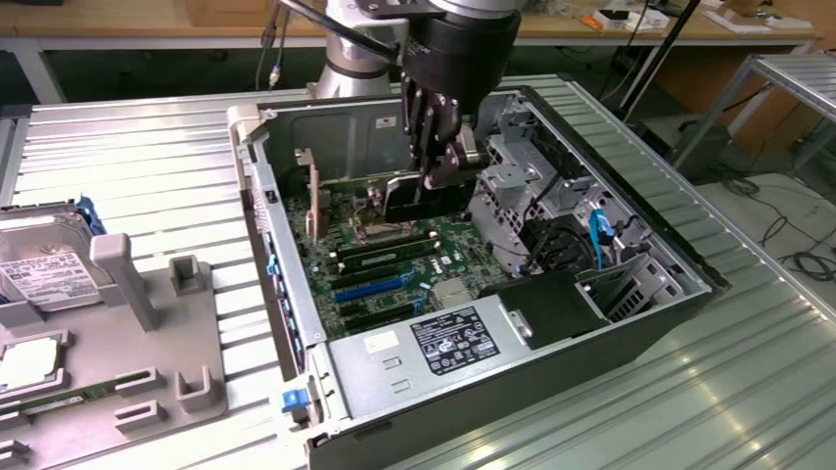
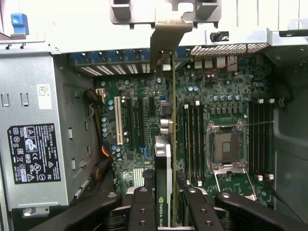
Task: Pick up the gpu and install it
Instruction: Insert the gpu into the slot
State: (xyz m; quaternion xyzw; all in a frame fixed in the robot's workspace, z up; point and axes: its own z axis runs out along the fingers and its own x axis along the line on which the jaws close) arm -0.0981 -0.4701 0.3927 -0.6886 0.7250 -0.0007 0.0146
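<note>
Well off to the exterior view's left of the pincer (image 1: 438, 178) sits the grey parts tray (image 1: 144, 323) with the hard drive (image 1: 39, 274) on it, and no card lies among what shows of it, so the pick-up part of the job reads as done. Nearer, the open computer case (image 1: 268, 186) lies on its side, with the power supply (image 1: 438, 338) at its near end, away from the pincer and toward the camera. The pincer itself is lowered inside the case and is clamped on the gpu (image 1: 421, 196), which it holds on edge just under its fingertips, above the motherboard (image 1: 392, 250). From the wrist view the grip is plain: the black fingers (image 2: 142, 207) press on either face of the gpu (image 2: 163, 163), seen edge-on, and its silver bracket (image 2: 168, 33) reaches out ahead of the pincer to the slotted rear wall of the case. The expansion slots (image 2: 132, 125) lie to one side of the card and the processor socket (image 2: 226, 147) to the other. I judge the card lined up near its slot but not seated: it appears to hang clear of the board, though the contact edge itself is hidden. To the exterior view's right of the pincer stands the drive cage (image 1: 523, 186).
</note>
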